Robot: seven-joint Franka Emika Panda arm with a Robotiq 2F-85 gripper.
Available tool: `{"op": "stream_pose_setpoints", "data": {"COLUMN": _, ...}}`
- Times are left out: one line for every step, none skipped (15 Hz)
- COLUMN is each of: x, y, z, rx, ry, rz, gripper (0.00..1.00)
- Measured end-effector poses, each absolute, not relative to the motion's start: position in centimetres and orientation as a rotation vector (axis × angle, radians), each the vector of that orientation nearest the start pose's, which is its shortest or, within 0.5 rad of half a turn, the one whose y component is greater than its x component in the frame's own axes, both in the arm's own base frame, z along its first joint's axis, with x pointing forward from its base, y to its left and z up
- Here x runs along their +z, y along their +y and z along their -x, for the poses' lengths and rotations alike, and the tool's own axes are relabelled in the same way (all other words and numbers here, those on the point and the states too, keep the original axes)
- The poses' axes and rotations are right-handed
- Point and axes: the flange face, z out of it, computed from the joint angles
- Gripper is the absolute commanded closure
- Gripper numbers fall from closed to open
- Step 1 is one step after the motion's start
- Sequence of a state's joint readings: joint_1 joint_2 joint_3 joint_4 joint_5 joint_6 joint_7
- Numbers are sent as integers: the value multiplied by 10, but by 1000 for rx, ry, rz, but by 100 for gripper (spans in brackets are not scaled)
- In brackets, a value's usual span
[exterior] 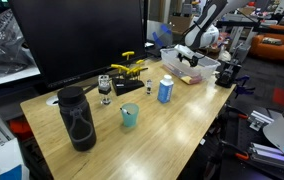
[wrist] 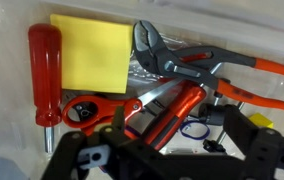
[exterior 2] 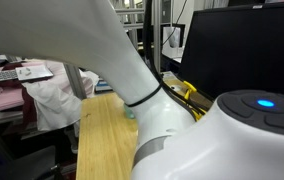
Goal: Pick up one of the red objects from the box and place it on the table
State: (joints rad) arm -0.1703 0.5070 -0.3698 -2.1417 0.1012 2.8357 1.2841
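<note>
Setting: cluttered lab room. A large black monitor (exterior: 77, 40) stands behind a table (exterior: 172, 125) of light wood grain with dark edges. In an exterior view the white arm (exterior 2: 172, 110) blocks most of the frame, leaving a strip of the tabletop (exterior 2: 100, 135) at lower left.

Item 1, box (exterior: 200, 70): shallow clear plastic bin at the far corner of the table, upper right of the frame. Its pale floor (wrist: 7, 60) fills the wrist view.

Item 2, red object (wrist: 94, 108): flat red piece with a round eye, lying on the box floor, lower left of centre in the wrist view. It sits just above the gripper's finger on the left of the frame. Whether the two touch cannot be told.

Item 3, other box contents in the wrist view:
- red-handled screwdriver (wrist: 44, 65), at left
- yellow square pad (wrist: 90, 50), upper centre
- pliers (wrist: 212, 70) with orange-red grips, at right
- red-and-black handles (wrist: 177, 105), centre, in line with the gap between the fingers

Item 4, gripper (exterior: 188, 55): black, hanging over the box. In the wrist view the gripper (wrist: 167, 140) enters from the bottom edge with its jaws spread wide and nothing held.

Item 5, on the table outside the box:
- black bottle (exterior: 77, 120), lower left
- teal cup (exterior: 129, 116), centre
- blue-and-white can (exterior: 166, 90), near the box
- yellow pieces (exterior: 130, 68), by the monitor
</note>
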Motion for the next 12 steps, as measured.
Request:
{"op": "stream_pose_setpoints", "data": {"x": 196, "y": -309, "z": -505, "rx": -396, "ry": 2535, "rz": 1870, "gripper": 0}}
{"op": "stream_pose_setpoints", "data": {"x": 192, "y": -311, "z": -505, "rx": -389, "ry": 2544, "rz": 1849, "gripper": 0}}
{"op": "stream_pose_setpoints", "data": {"x": 189, "y": -313, "z": -506, "rx": -384, "ry": 2552, "rz": 1829, "gripper": 0}}
{"op": "stream_pose_setpoints", "data": {"x": 188, "y": -316, "z": -508, "rx": -385, "ry": 2558, "rz": 1811, "gripper": 0}}
{"op": "stream_pose_setpoints", "data": {"x": 187, "y": -319, "z": -510, "rx": -387, "ry": 2564, "rz": 1794, "gripper": 0}}
{"op": "stream_pose_setpoints", "data": {"x": 186, "y": -321, "z": -512, "rx": -389, "ry": 2568, "rz": 1778, "gripper": 0}}
{"op": "stream_pose_setpoints", "data": {"x": 186, "y": -323, "z": -514, "rx": -393, "ry": 2573, "rz": 1765, "gripper": 0}}
{"op": "stream_pose_setpoints", "data": {"x": 184, "y": -325, "z": -515, "rx": -394, "ry": 2579, "rz": 1751, "gripper": 0}}
{"op": "stream_pose_setpoints", "data": {"x": 182, "y": -325, "z": -515, "rx": -393, "ry": 2581, "rz": 1751, "gripper": 0}}
{"op": "stream_pose_setpoints", "data": {"x": 182, "y": -325, "z": -515, "rx": -391, "ry": 2582, "rz": 1752, "gripper": 0}}
{"op": "stream_pose_setpoints", "data": {"x": 182, "y": -325, "z": -515, "rx": -392, "ry": 2582, "rz": 1752, "gripper": 0}}
{"op": "stream_pose_setpoints", "data": {"x": 182, "y": -324, "z": -515, "rx": -392, "ry": 2581, "rz": 1754, "gripper": 0}}
